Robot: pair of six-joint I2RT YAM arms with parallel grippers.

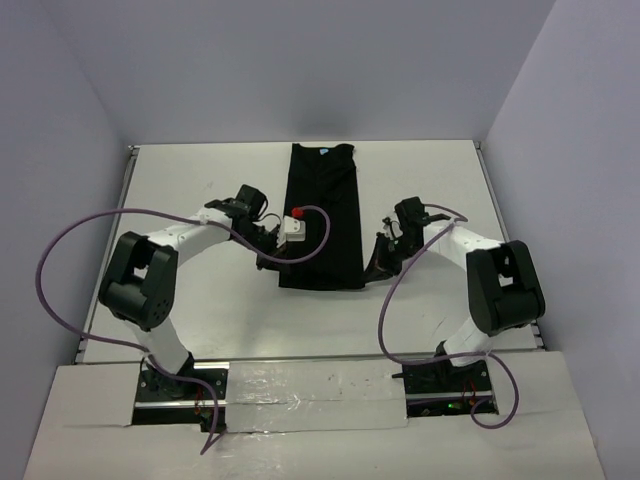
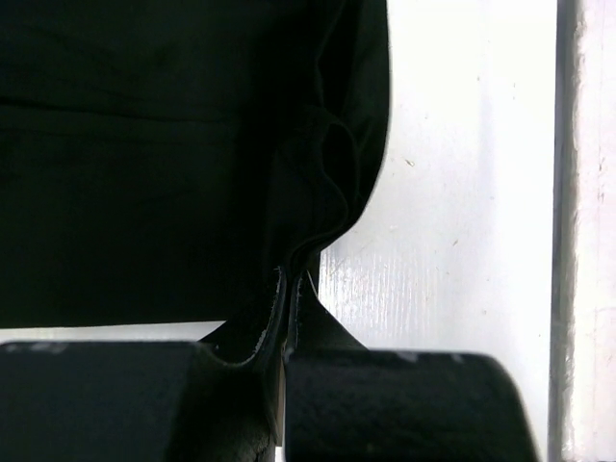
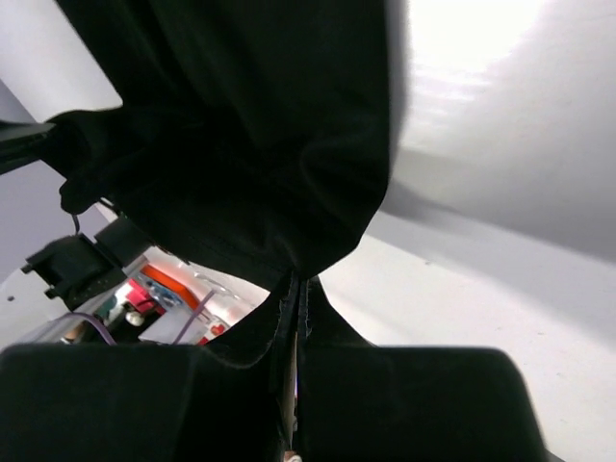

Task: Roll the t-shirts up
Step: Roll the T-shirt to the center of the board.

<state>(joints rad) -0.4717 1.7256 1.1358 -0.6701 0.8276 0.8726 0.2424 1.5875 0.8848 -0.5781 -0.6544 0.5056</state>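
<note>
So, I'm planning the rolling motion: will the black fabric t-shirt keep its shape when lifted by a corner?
Probably floppy: the black fabric t-shirt sags in folds from the right hand. Likely light: a fingertip pinch lifts its corner. Pushed, it may bunch, as by the left hand.

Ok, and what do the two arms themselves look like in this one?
Both arms have white links and bulky black joint housings. A purple cable loops off the left arm, another off the right arm. The left wrist carries a white box with a red spot. The left gripper and right gripper have flat black fingers.
</note>
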